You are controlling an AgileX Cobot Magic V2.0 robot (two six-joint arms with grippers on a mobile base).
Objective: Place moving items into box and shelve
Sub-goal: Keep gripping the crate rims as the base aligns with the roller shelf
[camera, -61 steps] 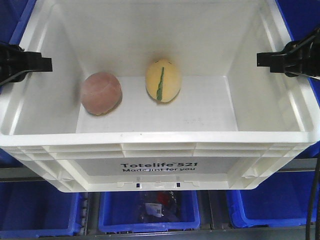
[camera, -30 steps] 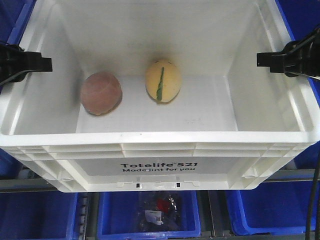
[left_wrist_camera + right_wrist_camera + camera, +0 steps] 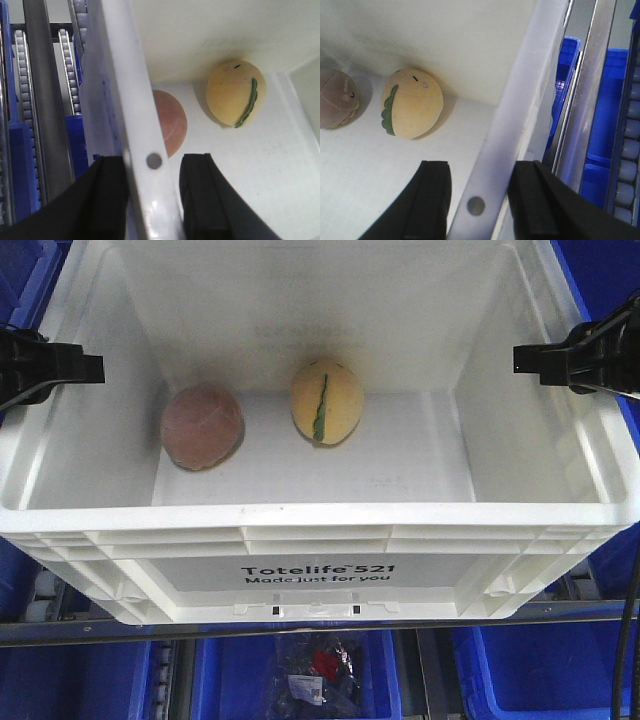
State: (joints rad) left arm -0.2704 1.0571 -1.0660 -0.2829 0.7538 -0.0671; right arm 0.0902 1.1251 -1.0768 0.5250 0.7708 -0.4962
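The white box (image 3: 320, 540) hung in front of the shelving, carried by both arms: the left gripper (image 3: 150, 200) straddled the box's left wall, one finger outside and one inside, clamped on the rim, and the right gripper (image 3: 480, 210) gripped the right wall in the same way. Both moving items already lay on the box floor toward the far wall, the pinkish-brown ball (image 3: 202, 426) to the left and the pale yellow egg shape (image 3: 326, 402) with its green stripe just beside it, apart from each other. Blue bins (image 3: 70, 680) and the roller rails (image 3: 20, 75) of the rack showed below and beside the box. The packing looked done, so the step in hand was judged to be shelving. To do it well, the two arms should move together and level, keeping an even squeeze on both walls, since any tilt could roll the round items, and lopsided motion could twist the rim out of a grip.
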